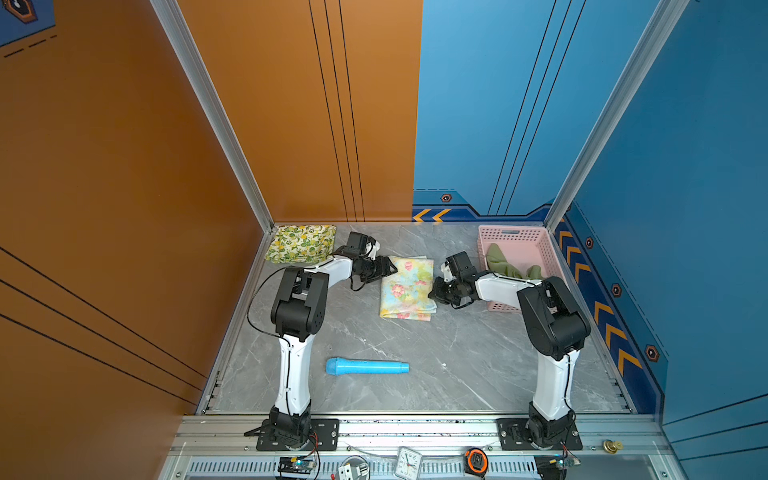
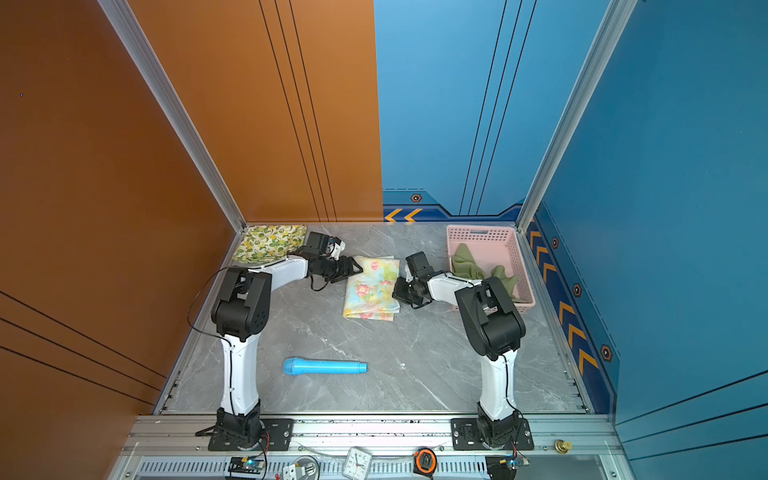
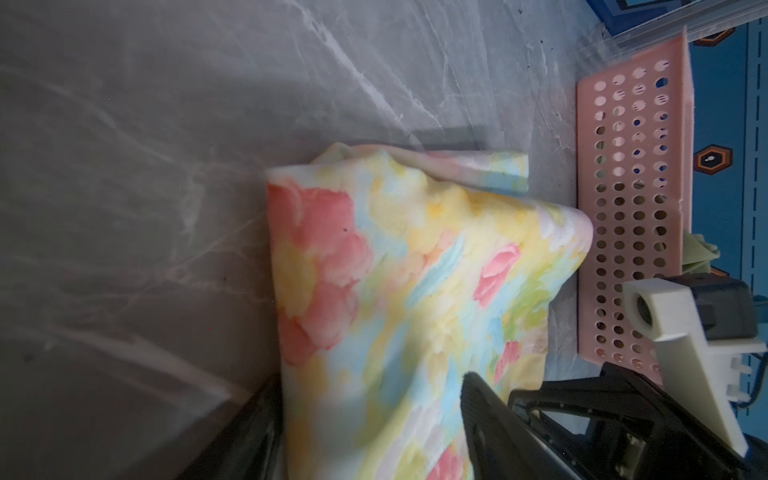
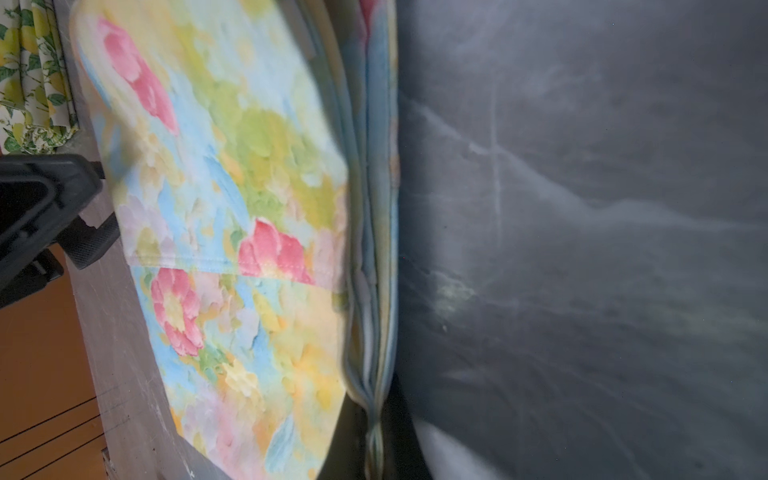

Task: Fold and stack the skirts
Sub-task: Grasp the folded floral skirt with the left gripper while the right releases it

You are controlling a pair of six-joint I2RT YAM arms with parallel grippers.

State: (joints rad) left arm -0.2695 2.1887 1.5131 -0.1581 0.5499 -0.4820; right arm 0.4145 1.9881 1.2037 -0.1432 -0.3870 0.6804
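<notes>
**While two arms flank the floral skirt, the near worktop lies open**

Although the far corners are taken, the grey marbled worktop (image 1: 457, 353) is mostly bare. Only a blue plastic tube (image 1: 368, 367) lies toward the near edge, left of middle. Orange panels wall the left and far-left sides, blue ones the right.

The lemon-print skirt (image 1: 301, 243) lies folded in the far left corner. The pink basket (image 1: 515, 232) fills the far right corner, with the olive skirt (image 1: 505, 266) crumpled inside. The floral skirt (image 1: 407, 289), folded, sits mid-worktop nearer the far edge.

Both arms bend low and reach inward. The left gripper (image 1: 390, 266) is at the skirt's far left corner, jaws spread, with cloth between its fingers (image 3: 490, 415). The right gripper (image 1: 432, 293) is pressed together on the skirt's right edge, pinching the stacked layers.
</notes>
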